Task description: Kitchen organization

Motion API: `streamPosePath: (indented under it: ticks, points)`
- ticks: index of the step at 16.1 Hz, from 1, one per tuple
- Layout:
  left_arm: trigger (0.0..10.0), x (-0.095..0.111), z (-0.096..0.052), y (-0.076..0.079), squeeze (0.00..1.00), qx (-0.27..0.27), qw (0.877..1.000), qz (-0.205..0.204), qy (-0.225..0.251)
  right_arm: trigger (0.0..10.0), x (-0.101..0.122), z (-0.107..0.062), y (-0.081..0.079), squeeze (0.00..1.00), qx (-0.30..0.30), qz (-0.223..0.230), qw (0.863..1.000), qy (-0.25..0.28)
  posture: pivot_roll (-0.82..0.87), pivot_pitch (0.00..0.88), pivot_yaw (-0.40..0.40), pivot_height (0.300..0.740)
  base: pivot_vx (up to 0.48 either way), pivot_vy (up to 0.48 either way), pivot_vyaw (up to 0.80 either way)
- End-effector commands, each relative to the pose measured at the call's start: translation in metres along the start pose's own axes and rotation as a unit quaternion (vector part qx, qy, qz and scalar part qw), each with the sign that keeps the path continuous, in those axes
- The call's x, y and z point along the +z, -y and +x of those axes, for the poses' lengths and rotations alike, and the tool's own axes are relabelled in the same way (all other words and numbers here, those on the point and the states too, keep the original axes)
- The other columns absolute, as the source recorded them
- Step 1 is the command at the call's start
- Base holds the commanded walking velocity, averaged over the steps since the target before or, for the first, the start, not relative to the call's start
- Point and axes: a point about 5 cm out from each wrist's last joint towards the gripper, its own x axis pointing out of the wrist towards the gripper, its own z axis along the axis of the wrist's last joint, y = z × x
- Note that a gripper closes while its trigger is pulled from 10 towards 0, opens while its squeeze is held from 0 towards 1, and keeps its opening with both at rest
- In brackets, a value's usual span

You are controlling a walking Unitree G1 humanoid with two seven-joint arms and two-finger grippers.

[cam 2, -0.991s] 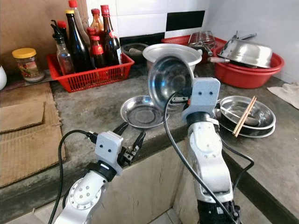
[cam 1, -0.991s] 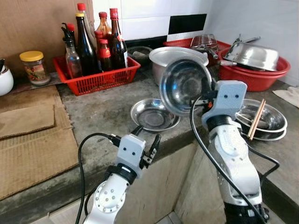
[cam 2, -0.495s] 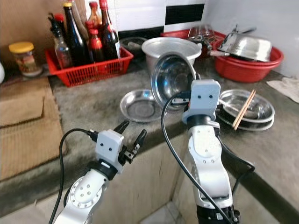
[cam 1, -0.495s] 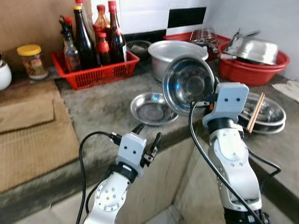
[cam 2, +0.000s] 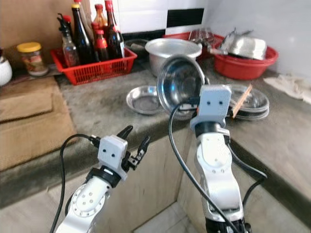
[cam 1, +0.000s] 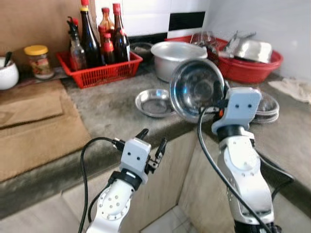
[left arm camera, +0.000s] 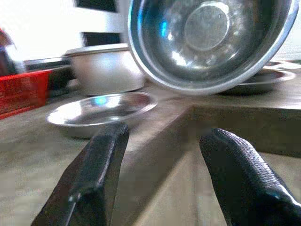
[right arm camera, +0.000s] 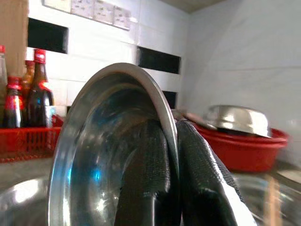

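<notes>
— So where was the steel bowl (cam 1: 197,89)?
— Right pincer (right arm camera: 164,155) pinched its rim, held tilted above worktop (cam 1: 109,109) edge, just beside shallow dish (cam 1: 155,102).
— Left pincer (left arm camera: 162,165)?
— Spread, empty, in front of that edge; right arm nearer.

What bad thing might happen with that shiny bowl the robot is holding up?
The right gripper pinches the steel bowl only by its rim, tilted on edge, so it might slip and clang onto the small dish below. Swinging it back could also knock the big pot behind it.
</notes>
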Motion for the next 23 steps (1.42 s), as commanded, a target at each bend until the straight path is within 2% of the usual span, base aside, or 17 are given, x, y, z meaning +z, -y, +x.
streamPosePath:
  ticks: [1,15,18,23]
  points:
    - [10.0,0.005,0.001,0.000,0.00,-0.005,1.000,0.002,0.011,0.0,0.006,-0.004,0.002,0.00,-0.004,0.000,1.000,0.009,0.02,0.000,-0.045,0.740,-0.300,0.000,0.00]
    - [10.0,0.004,-0.002,0.001,0.00,-0.010,1.000,0.000,0.006,0.0,-0.028,-0.044,0.013,0.00,0.005,-0.031,0.997,-0.064,0.01,0.000,-0.036,0.740,-0.313,0.000,0.00]
    - [10.0,0.002,-0.002,0.002,0.00,-0.013,1.000,-0.001,0.003,0.0,-0.030,-0.048,0.015,0.00,-0.003,-0.029,0.997,-0.071,0.01,0.000,-0.030,0.740,-0.095,0.000,0.00]
    - [10.0,0.000,-0.002,0.004,0.00,-0.021,1.000,-0.006,-0.001,0.0,-0.030,-0.046,0.017,0.00,-0.011,-0.027,0.997,-0.071,0.00,0.000,-0.027,0.740,0.000,0.000,-0.75]
